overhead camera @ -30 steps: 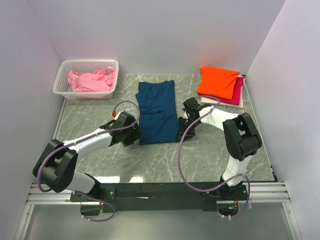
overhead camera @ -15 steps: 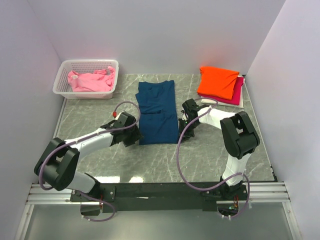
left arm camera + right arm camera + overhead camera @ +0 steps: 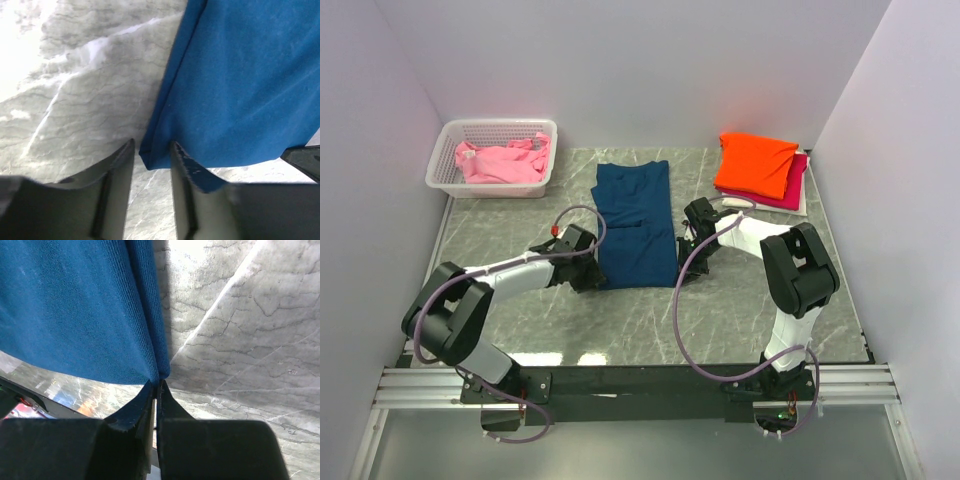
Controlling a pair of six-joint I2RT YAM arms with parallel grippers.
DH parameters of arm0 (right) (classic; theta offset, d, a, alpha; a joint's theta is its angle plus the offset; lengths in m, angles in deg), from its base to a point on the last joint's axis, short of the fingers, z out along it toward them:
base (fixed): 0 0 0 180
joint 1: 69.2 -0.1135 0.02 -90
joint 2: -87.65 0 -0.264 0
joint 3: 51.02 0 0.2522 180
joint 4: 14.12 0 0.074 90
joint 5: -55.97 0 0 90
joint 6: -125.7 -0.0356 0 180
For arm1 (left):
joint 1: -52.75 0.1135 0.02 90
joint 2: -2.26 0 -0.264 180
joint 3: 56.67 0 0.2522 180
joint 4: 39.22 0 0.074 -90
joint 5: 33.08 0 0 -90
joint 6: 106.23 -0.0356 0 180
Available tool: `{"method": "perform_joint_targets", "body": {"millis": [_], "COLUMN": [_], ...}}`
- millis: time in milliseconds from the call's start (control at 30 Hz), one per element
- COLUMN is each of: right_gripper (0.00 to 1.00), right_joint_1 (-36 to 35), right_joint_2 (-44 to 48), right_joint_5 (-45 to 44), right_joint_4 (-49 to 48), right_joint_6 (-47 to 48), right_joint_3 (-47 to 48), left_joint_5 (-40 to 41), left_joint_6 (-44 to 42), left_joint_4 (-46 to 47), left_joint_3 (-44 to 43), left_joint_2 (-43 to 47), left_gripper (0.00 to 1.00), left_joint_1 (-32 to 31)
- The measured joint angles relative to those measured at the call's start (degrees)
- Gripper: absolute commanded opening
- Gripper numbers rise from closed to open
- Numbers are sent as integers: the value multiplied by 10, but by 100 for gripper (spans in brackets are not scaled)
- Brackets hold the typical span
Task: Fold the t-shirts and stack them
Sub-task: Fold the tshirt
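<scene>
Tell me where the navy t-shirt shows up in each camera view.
Top external: navy t-shirt lies flat at mid-table.
Left wrist: navy t-shirt fills the upper right, one corner at bottom centre.
Right wrist: navy t-shirt fills the upper left.
Shared landmark: the grey marble table in all three.

White plastic lattice basket (image 3: 490,188) at far-L corner of grey marble tabletop (image 3: 620,320), w/ plain pale walls around.
</scene>
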Motion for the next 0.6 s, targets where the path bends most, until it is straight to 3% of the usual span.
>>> {"method": "perform_joint_targets", "body": {"millis": [367,467,600], "right_gripper": [3,3,1], "right_joint_1": [0,0,0], "right_joint_2": [-2,-2,-2], "right_joint_5": [0,0,0], "right_joint_4": [2,3,3], "right_joint_6": [0,0,0], "right_joint_3": [2,3,3], "left_joint_5": [0,-2,-6], "left_joint_6": [0,0,-1], "left_joint_4": [-23,-30,-33], "left_joint_3": [-24,-35,-45], "left_joint_2": [-25,-37,-47], "left_gripper": [26,20,0], "left_joint_1": [-7,-7,-7]}}
